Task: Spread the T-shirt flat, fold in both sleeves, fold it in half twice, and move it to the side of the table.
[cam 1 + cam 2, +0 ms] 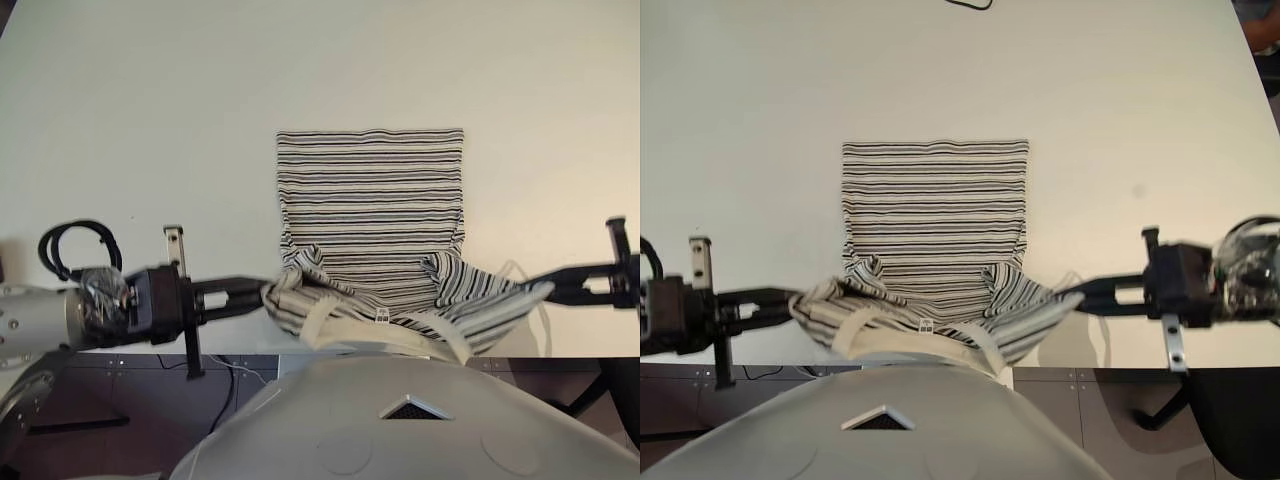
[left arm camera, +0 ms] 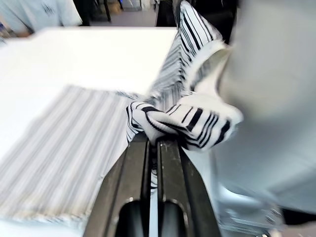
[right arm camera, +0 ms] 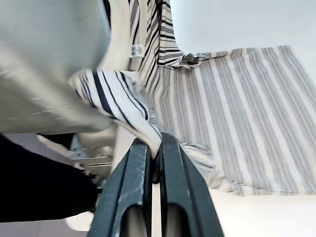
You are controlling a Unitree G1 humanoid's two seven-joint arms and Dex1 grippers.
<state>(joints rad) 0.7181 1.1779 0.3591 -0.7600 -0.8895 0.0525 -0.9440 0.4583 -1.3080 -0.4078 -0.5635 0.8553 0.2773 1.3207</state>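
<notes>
The striped T-shirt point(image 1: 372, 205) lies on the white table point(image 1: 150, 120), sleeves folded in, its hem end flat at the far side. Its near collar end is lifted off the table and stretched between both grippers. My left gripper point(image 1: 266, 291) is shut on the near left corner of the T-shirt point(image 2: 182, 118). At the near right corner my right gripper point(image 1: 1072, 295) is shut on the cloth, and the T-shirt point(image 3: 118, 98) bunches over its closed jaws. The cream collar point(image 1: 400, 335) sags between them at the table's near edge.
Bare white table surface surrounds the shirt on the left, the right and the far side. A dark cable point(image 1: 970, 4) lies at the table's far edge. The table's near edge point(image 1: 120, 352) runs just below both grippers.
</notes>
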